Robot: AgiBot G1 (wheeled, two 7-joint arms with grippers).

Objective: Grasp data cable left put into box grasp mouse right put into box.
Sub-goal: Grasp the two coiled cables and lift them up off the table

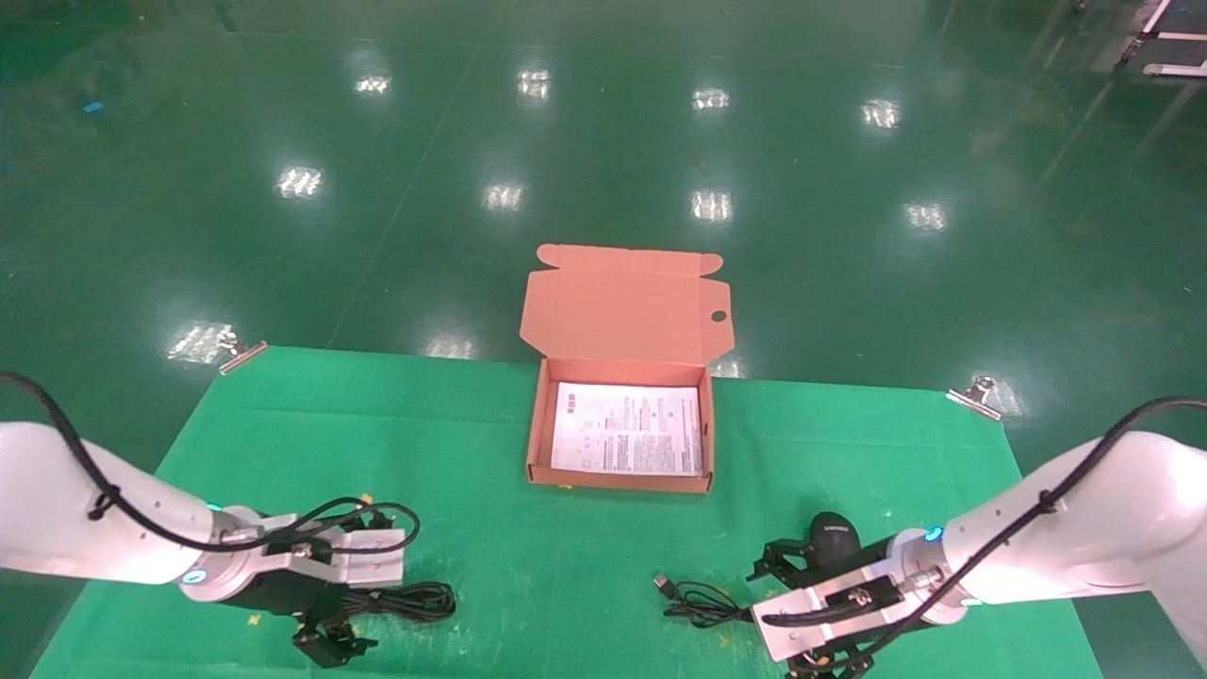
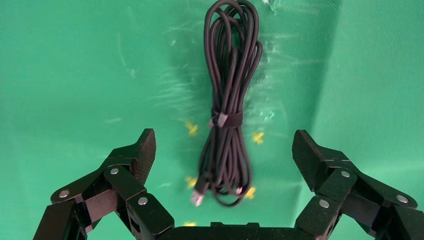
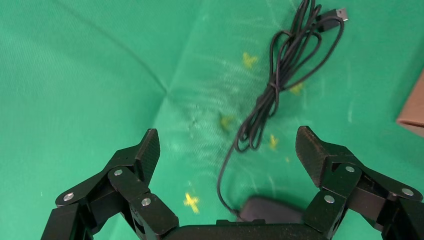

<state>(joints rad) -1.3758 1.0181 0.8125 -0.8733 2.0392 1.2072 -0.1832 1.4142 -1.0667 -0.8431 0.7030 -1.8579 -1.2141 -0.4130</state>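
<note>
The data cable [image 1: 407, 600], a black bundle bound at its middle, lies on the green cloth at the front left. In the left wrist view it [image 2: 227, 115] runs lengthwise between the spread fingers. My left gripper [image 2: 223, 145] is open and empty above it, and shows in the head view [image 1: 328, 618]. The black mouse [image 1: 834, 538] sits at the front right, its thin cord [image 1: 696, 600] coiled to its left. My right gripper [image 3: 227, 145] is open and empty above the mouse [image 3: 272, 210] and cord [image 3: 272, 90], and shows in the head view [image 1: 801, 613]. The orange-brown box [image 1: 534, 434] stands open at the centre.
A white printed sheet [image 1: 627, 429] lies in the box; its lid [image 1: 622, 316] stands open at the back. The box's corner [image 3: 412, 112] shows in the right wrist view. Metal clips [image 1: 240, 355] [image 1: 976, 396] hold the cloth at the table's far corners. Beyond is green floor.
</note>
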